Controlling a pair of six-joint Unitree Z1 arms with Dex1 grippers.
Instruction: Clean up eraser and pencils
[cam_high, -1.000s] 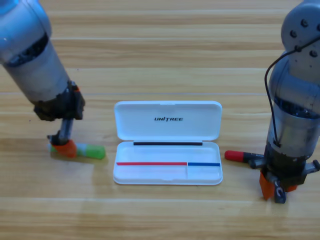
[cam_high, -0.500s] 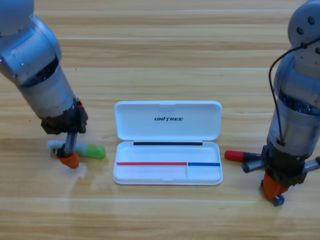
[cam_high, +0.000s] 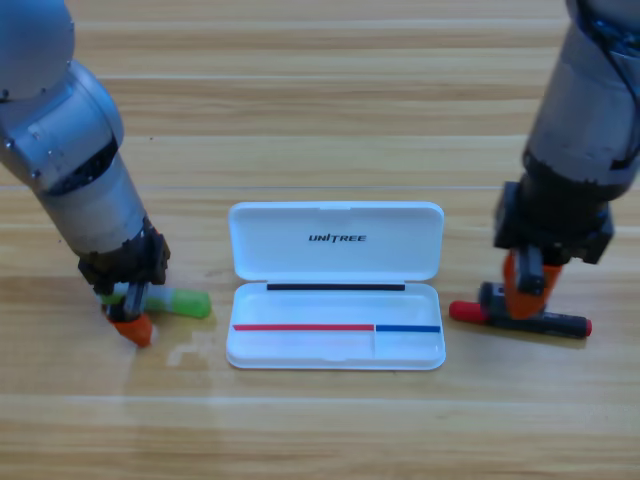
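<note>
a wooden bench (cam_high: 320, 120) is filling the whole scene, with the two grey arms reaching down onto it from the upper corners. between them the white case (cam_high: 336, 285) is lying open, lid flat behind, tray holding none of the task's things yet. the right gripper (cam_high: 522, 292) is now sitting over the black pencil (cam_high: 520, 319) just right of the case, where a second ago it was hanging lower down, past the pencil's far end; the pencil, then mostly hidden, is now showing full length, red cap toward the case. the orange jaws are hovering well above its middle, not closing on it. the left gripper (cam_high: 133, 315) is pressing at the left end of the green pencil (cam_high: 175, 301), having slid slightly nearer the front edge; its state is hidden. no eraser is showing anywhere. both arms seem to be lining up for pickups, so the tidy-up is looking barely begun
</note>
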